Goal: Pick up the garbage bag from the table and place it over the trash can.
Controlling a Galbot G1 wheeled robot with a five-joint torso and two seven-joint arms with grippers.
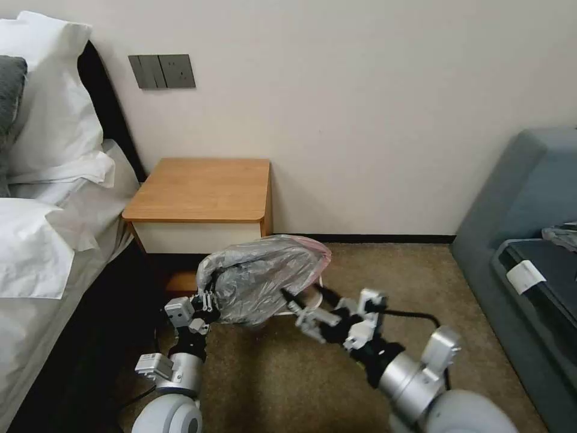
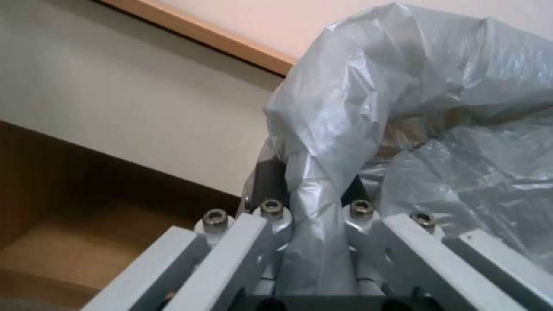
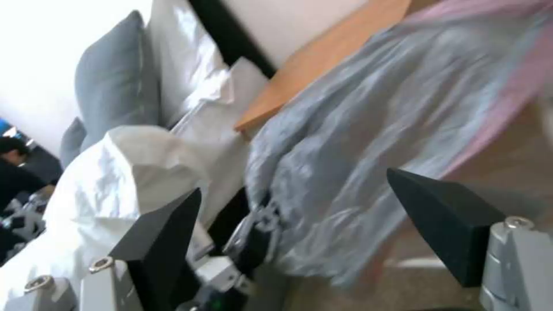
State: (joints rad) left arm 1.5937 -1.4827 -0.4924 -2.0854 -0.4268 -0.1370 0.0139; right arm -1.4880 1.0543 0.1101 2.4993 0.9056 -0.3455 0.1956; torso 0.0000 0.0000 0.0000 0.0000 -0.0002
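Head view shows our left gripper (image 1: 208, 299) pinched shut on a twisted corner of the thin crinkled translucent grey plastic garbage bag (image 1: 261, 278), its pinkish-red edge at two o'clock, billowing in front of the small orange-brown wooden nightstand table (image 1: 201, 189). At four o'clock, our right gripper (image 1: 300, 300) gapes wide, empty, beside the bag.
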